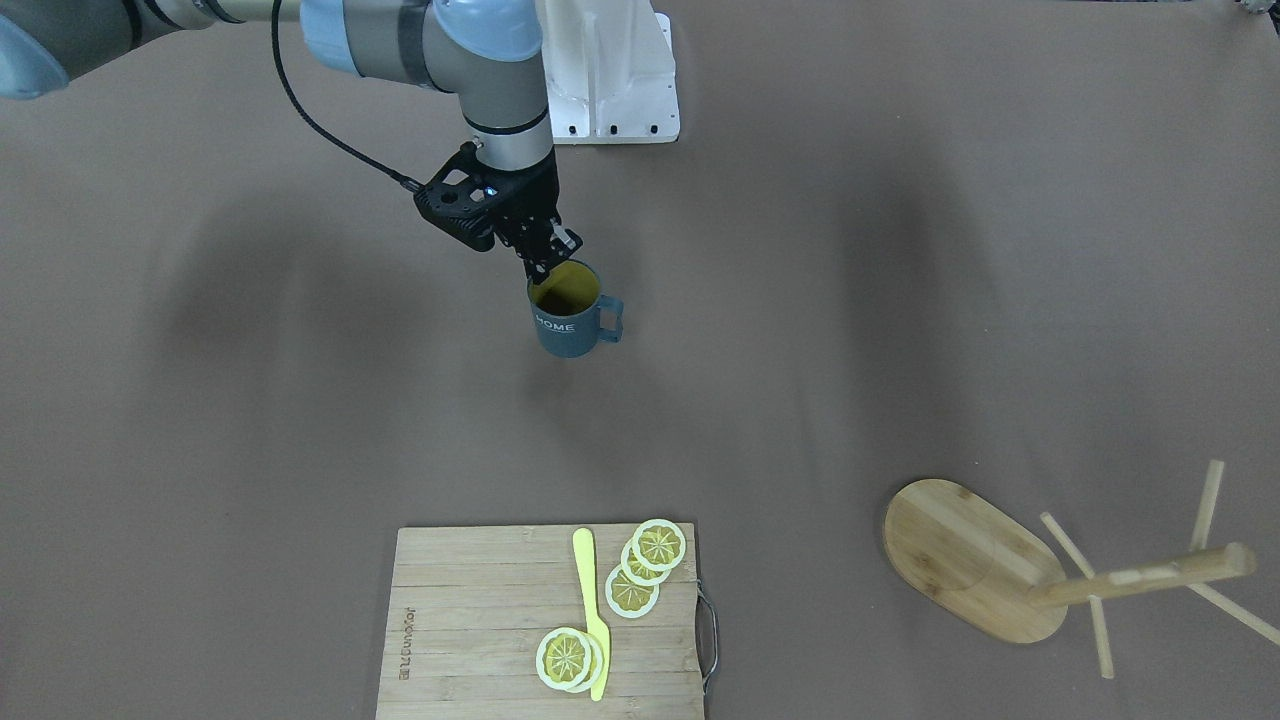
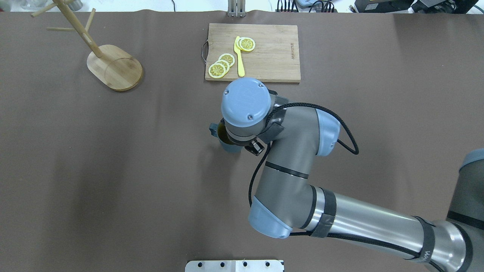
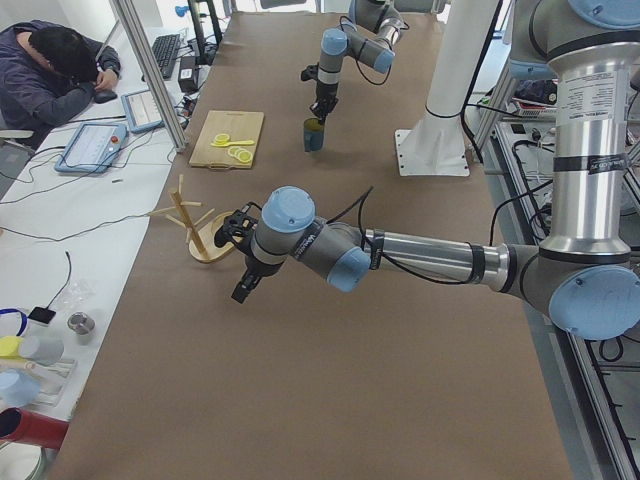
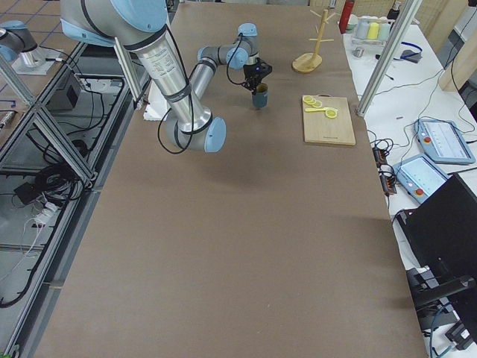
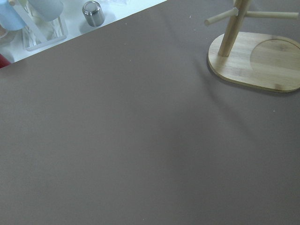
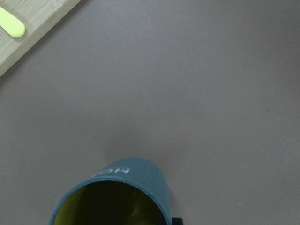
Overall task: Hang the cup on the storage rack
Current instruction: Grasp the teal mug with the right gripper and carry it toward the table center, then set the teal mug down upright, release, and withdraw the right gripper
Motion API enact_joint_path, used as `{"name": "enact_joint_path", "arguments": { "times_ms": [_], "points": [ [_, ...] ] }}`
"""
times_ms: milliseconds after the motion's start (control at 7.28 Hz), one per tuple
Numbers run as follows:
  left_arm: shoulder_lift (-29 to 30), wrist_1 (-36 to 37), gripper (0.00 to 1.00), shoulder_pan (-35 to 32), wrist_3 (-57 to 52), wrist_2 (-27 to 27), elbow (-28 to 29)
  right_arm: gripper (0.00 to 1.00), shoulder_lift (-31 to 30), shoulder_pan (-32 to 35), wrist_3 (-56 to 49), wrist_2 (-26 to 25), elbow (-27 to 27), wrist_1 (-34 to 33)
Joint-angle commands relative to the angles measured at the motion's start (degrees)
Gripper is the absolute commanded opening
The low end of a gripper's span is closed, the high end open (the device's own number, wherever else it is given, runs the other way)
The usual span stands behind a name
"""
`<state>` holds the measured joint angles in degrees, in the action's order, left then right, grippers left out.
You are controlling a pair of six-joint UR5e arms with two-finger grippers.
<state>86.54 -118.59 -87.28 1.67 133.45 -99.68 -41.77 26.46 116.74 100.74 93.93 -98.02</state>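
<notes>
The dark teal cup (image 1: 570, 325) with yellow interior and white "HOME" lettering is held upright above mid-table, handle toward the rack's side. My right gripper (image 1: 545, 262) holds its far rim with fingers close together, pinching the wall. The arm hides most of the cup in the overhead view (image 2: 229, 146); the right wrist view shows the cup's rim (image 6: 117, 192). The bamboo rack (image 1: 975, 560) stands upright at the table's far left corner (image 2: 115, 68), pegs bare. My left gripper (image 3: 242, 290) hovers near the rack (image 5: 255, 61); I cannot tell whether it is open or shut.
A slatted cutting board (image 1: 480, 620) with a metal handle, several lemon slices (image 1: 645, 560) and a yellow knife (image 1: 592, 610) lies at the table's far edge. The robot's white base (image 1: 610, 70) is behind the cup. A person (image 3: 50, 70) sits beside the table.
</notes>
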Motion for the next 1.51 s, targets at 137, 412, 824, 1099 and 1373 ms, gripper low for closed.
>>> {"name": "enact_joint_path", "arguments": {
  "times_ms": [137, 412, 824, 1099, 1373],
  "points": [
    [0.5, -0.2, 0.99, 0.0, 0.0, 0.0, -0.1, 0.35, 4.4, -0.5, 2.7, -0.1, -5.8, -0.2],
    [0.5, -0.2, 0.99, 0.0, 0.1, 0.0, -0.1, 0.65, 4.7, -0.7, 1.8, 0.0, -5.5, -0.2],
    [0.6, -0.5, 0.99, 0.0, 1.5, 0.1, -0.9, 1.0, 0.8, 3.2, -9.0, 0.5, 2.0, -4.5],
    [0.1, -10.8, 0.99, 2.0, 2.9, 0.1, -0.7, 1.0, -6.2, 7.9, -21.8, 1.2, 6.0, -3.3],
    [2.0, -16.7, 0.99, 8.1, 6.8, 0.1, -1.0, 1.0, -13.8, 15.3, -34.9, 8.8, 6.0, 3.4]
  ]
}}
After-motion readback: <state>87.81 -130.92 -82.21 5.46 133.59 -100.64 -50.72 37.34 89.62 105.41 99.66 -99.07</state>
